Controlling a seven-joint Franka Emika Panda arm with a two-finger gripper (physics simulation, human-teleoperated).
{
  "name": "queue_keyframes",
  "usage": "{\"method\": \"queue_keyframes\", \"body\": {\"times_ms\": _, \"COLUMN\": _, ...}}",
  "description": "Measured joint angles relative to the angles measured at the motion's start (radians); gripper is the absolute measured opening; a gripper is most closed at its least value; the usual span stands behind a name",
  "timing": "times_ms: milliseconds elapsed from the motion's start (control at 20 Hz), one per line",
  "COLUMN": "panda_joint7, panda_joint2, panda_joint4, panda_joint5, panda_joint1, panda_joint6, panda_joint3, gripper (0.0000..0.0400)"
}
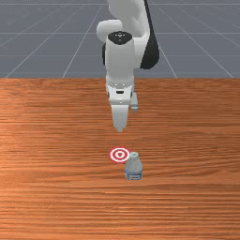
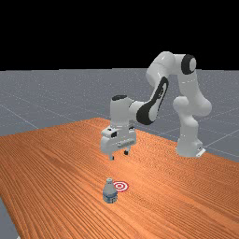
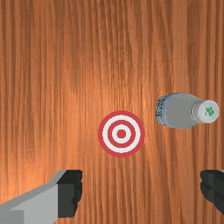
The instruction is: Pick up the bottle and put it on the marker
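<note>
A white-and-grey robot arm [image 2: 189, 84] is reaching over a wooden table [image 2: 46, 158], its gripper [image 2: 119, 155] hanging in the air — the 2 fingers [image 3: 70, 192] are standing wide apart. A grey bottle [image 3: 178, 110] is standing upright just beside the red-and-white marker [image 3: 121, 134] — near, but apart.

Flat round red-and-white ringed marker [image 1: 119, 154] lying on my orange-brown wooden table [image 1: 56, 140]; upright grey narrow-necked bottle with a white cap [image 1: 133, 169] standing on the table just beside the marker, not on it. In the front view, the bottle is to the marker's right and nearer the camera. In the far view, it is to the marker's left and again nearer the camera. My white two-fingered gripper [image 2: 119, 155] is in the air above the table
</note>
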Motion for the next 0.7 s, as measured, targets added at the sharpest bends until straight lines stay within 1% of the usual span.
{"method": "queue_keyframes", "body": {"times_ms": 50, "panda_joint7": -0.011, "panda_joint2": 0.0, "panda_joint4": 0.0, "panda_joint5": 0.001, "panda_joint1": -0.004, "panda_joint6": 0.0, "panda_joint3": -0.001, "gripper": 0.0243}}
{"method": "queue_keyframes", "body": {"times_ms": 100, "panda_joint7": -0.015, "panda_joint2": 0.0, "panda_joint4": 0.0, "panda_joint5": 0.002, "panda_joint1": -0.008, "panda_joint6": 0.0, "panda_joint3": -0.002, "gripper": 0.0148}}
{"method": "queue_keyframes", "body": {"times_ms": 150, "panda_joint7": -0.016, "panda_joint2": 0.0, "panda_joint4": 0.0, "panda_joint5": 0.002, "panda_joint1": -0.01, "panda_joint6": 0.0, "panda_joint3": -0.003, "gripper": 0.009}}
{"method": "queue_keyframes", "body": {"times_ms": 200, "panda_joint7": -0.017, "panda_joint2": 0.0, "panda_joint4": 0.0, "panda_joint5": 0.002, "panda_joint1": -0.012, "panda_joint6": 0.0, "panda_joint3": -0.004, "gripper": 0.0054}}
{"method": "queue_keyframes", "body": {"times_ms": 250, "panda_joint7": -0.022, "panda_joint2": 0.0, "panda_joint4": 0.001, "panda_joint5": 0.003, "panda_joint1": -0.014, "panda_joint6": 0.0, "panda_joint3": -0.004, "gripper": 0.0033}}
{"method": "queue_keyframes", "body": {"times_ms": 350, "panda_joint7": -0.024, "panda_joint2": 0.0, "panda_joint4": 0.001, "panda_joint5": 0.003, "panda_joint1": -0.015, "panda_joint6": 0.0, "panda_joint3": -0.005, "gripper": 0.0012}}
{"method": "queue_keyframes", "body": {"times_ms": 450, "panda_joint7": -0.022, "panda_joint2": -0.002, "panda_joint4": -0.004, "panda_joint5": 0.003, "panda_joint1": -0.015, "panda_joint6": 0.006, "panda_joint3": -0.005, "gripper": 0.0005}}
{"method": "queue_keyframes", "body": {"times_ms": 500, "panda_joint7": -0.012, "panda_joint2": -0.001, "panda_joint4": 0.0, "panda_joint5": -0.008, "panda_joint1": -0.011, "panda_joint6": -0.001, "panda_joint3": -0.01, "gripper": 0.0003}}
{"method": "queue_keyframes", "body": {"times_ms": 700, "panda_joint7": -0.004, "panda_joint2": -0.004, "panda_joint4": 0.001, "panda_joint5": -0.018, "panda_joint1": -0.006, "panda_joint6": -0.005, "panda_joint3": -0.013, "gripper": 0.0}}
